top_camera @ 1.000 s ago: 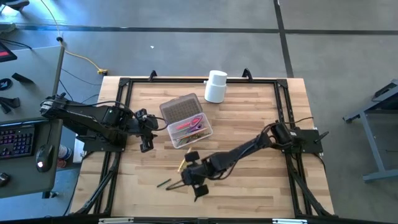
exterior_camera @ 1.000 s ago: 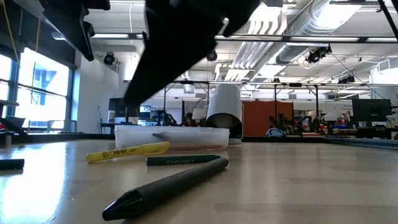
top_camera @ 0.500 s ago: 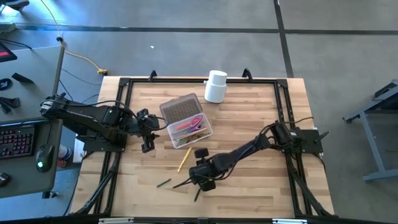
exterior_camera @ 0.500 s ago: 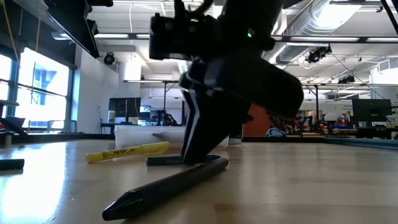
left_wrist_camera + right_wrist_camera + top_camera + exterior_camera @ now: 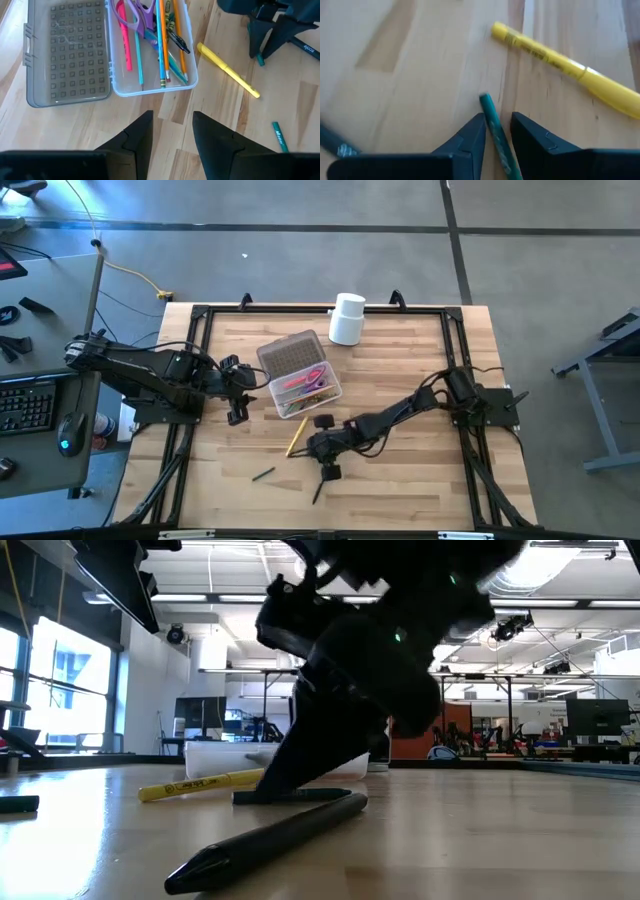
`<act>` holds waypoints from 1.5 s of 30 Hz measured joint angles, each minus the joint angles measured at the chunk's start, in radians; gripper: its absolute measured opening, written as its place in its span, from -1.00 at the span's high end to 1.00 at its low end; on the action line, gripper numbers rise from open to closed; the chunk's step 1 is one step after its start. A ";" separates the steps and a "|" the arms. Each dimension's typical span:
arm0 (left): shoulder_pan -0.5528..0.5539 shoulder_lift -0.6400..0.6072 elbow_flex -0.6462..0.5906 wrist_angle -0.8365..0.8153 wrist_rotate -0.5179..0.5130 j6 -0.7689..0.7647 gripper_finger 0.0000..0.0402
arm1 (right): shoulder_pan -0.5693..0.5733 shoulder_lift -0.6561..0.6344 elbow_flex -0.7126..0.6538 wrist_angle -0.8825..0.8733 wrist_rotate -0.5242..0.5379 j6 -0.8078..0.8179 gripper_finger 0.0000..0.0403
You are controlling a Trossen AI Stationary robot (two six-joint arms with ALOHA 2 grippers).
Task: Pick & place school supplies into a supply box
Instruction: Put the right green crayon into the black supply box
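We are looking down at the wooden table [image 5: 400, 380]. Our right gripper [image 5: 496, 129] is sitting low on the wood, with its two fingers on either side of a teal pencil [image 5: 496, 135]. The fingers are very near the pencil, but we cannot tell if they are pinching it or only standing beside it. A yellow highlighter [image 5: 560, 65] is lying just beside that pencil. A dark pen [image 5: 265, 840] is lying nearer the front edge, and another teal pencil [image 5: 280, 136] is resting apart on the wood.

The supply box [image 5: 300, 387] is sitting near the middle of the table with its lid [image 5: 67, 52] flipped open. Pens, pencils and the scissors [image 5: 137, 10] are lying inside it. Our left gripper [image 5: 172, 137] is waiting just beside the box, fingers apart and holding nothing. A white container [image 5: 347, 318] is standing behind the box.
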 joint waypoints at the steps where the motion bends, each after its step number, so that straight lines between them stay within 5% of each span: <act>1: 0.000 0.000 0.000 0.000 0.000 0.000 0.14 | 0.000 0.000 -0.035 0.067 0.011 0.001 0.59; 11: 0.000 0.000 0.000 0.000 0.000 0.000 0.14 | 0.031 0.015 -0.327 0.688 0.123 -0.160 0.59; 16: 0.000 0.000 0.000 0.000 0.000 0.000 0.14 | 0.027 0.014 -0.354 0.711 0.103 -0.134 0.64; 22: 0.000 0.000 0.000 0.000 -0.001 0.000 0.14 | 0.016 0.016 -0.340 0.744 0.047 -0.179 0.95; 26: 0.000 0.000 0.000 0.001 -0.001 0.000 0.14 | 0.013 -0.011 -0.325 0.756 0.058 -0.197 0.89; 35: 0.000 0.000 0.000 0.003 -0.002 0.000 0.14 | -0.073 -0.152 -0.282 0.746 0.337 -0.507 0.97; 41: 0.000 0.000 0.000 0.004 -0.003 0.000 0.14 | -0.245 -0.140 -0.252 0.610 0.131 -0.390 0.91; 45: 0.000 0.000 0.000 0.003 -0.004 0.000 0.14 | -0.297 -0.141 -0.255 0.556 0.101 -0.287 0.90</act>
